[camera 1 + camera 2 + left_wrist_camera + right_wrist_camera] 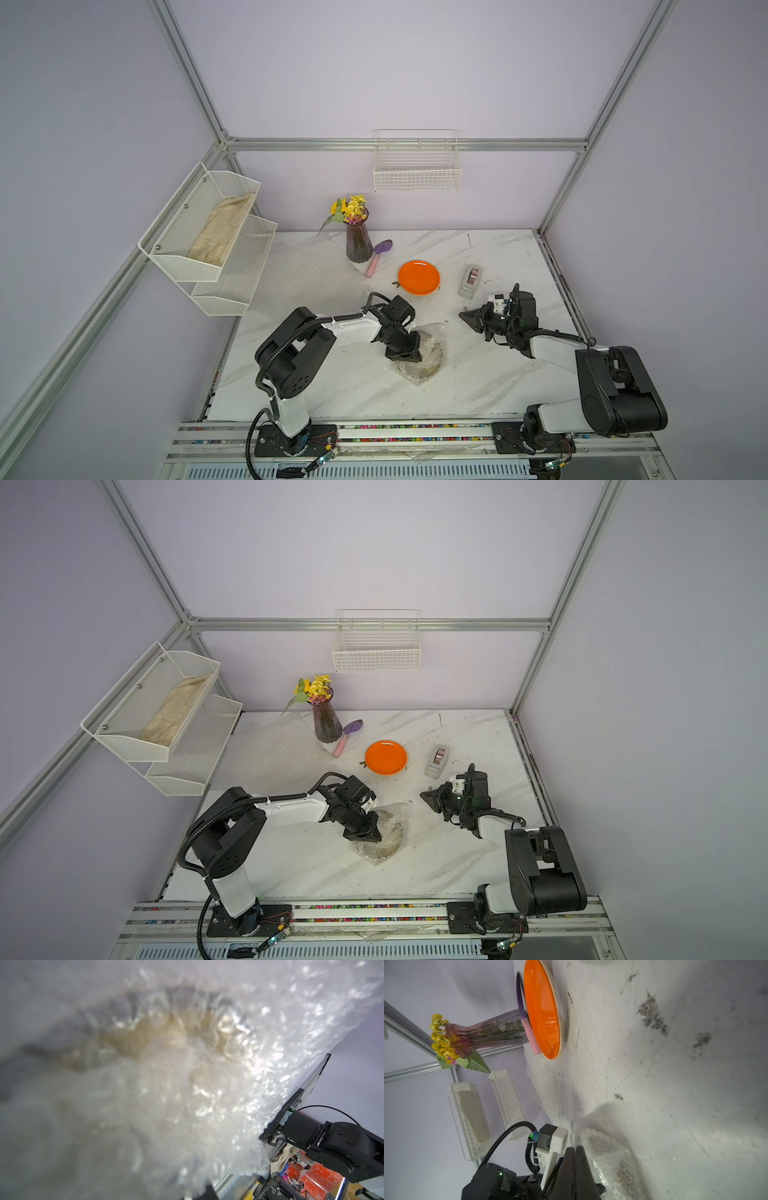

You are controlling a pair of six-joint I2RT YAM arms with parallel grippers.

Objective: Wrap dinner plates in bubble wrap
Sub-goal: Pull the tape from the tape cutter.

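**My left gripper (405, 354) down on a crinkly clear bubble-wrap bundle (434, 345), front middle of the white marbled tabletop (498, 257).**
Its jaws are pressed together against the shiny bubbles, and a yellowish dark-patterned round plate (158, 1039) shows dimly through them; whether they pinch a fold I cannot tell. My right gripper (464, 316) hangs closed and empty near the grey tape dispenser (470, 281). Behind, a glossy orange round plate (419, 277) sits on a cream plate (560, 1012), beside a flat bubble-wrap sheet (303, 274), a ribbed purple glass vase (358, 245) and a purple trowel (378, 257).
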